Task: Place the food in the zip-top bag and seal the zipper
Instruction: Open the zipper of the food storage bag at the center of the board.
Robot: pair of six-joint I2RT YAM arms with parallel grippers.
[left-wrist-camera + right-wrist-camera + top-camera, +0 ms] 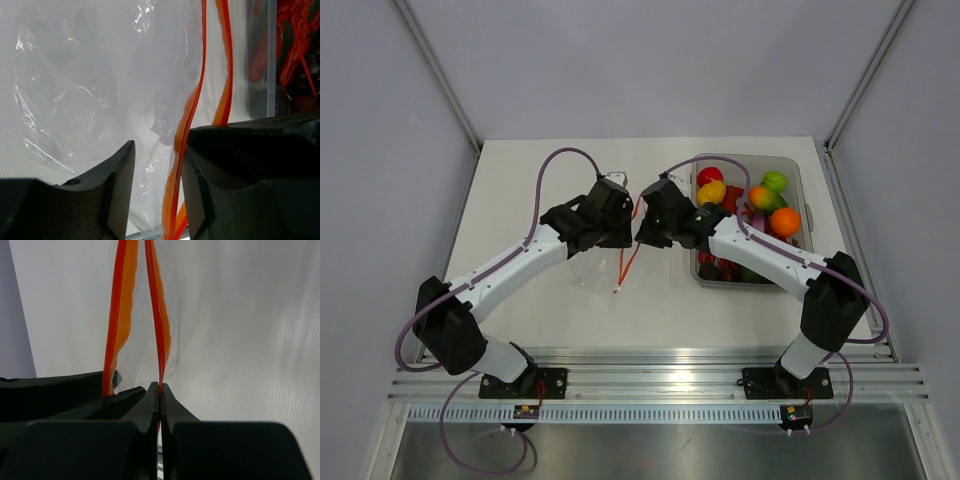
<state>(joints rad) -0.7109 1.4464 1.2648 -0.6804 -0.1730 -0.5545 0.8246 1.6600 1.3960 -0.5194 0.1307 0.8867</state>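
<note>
The zip-top bag (588, 268) hangs clear and floppy between the grippers, above the table, and nothing shows inside it. Its zipper (628, 258) is split into two red-orange strips. My right gripper (646, 226) is shut on one zipper strip (161, 340), pinched at the fingertips (159, 386). My left gripper (616, 226) is open; the other zipper strip (186, 125) and the bag wall (90, 100) pass between its jaws, close to the right finger (200, 150). The food (785, 221) sits in the tub: red, yellow, green and orange pieces.
A rigid clear tub (798, 172) stands at the right of the table and holds all the toy food. It also shows in the left wrist view (272, 60), just beyond the bag mouth. Grey walls enclose the table.
</note>
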